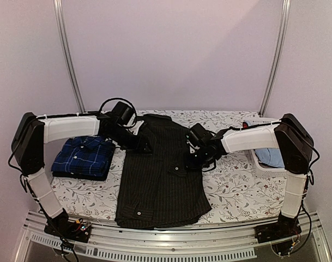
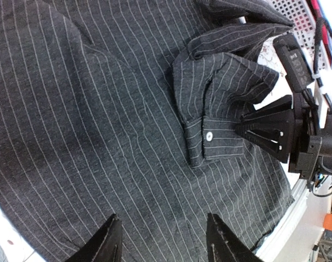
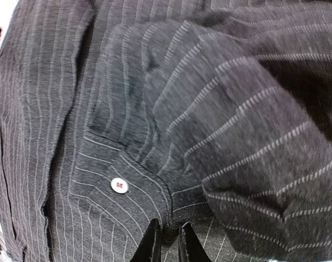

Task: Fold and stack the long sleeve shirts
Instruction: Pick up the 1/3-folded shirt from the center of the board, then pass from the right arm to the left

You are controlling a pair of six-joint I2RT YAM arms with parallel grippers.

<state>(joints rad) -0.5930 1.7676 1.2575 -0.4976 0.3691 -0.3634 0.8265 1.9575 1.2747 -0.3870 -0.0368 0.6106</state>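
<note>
The right claw (image 3: 167, 234) pinches the cuff (image 2: 215, 139) of the black shirt (image 1: 157, 185); the left claw (image 2: 163, 232) stands open over this shirt.

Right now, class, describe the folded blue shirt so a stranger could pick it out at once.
Start at the floral-patterned table. On its left side, beside the spread black pinstriped shirt, lies the blue shirt. It is folded into a rectangle, with a light check.
</note>
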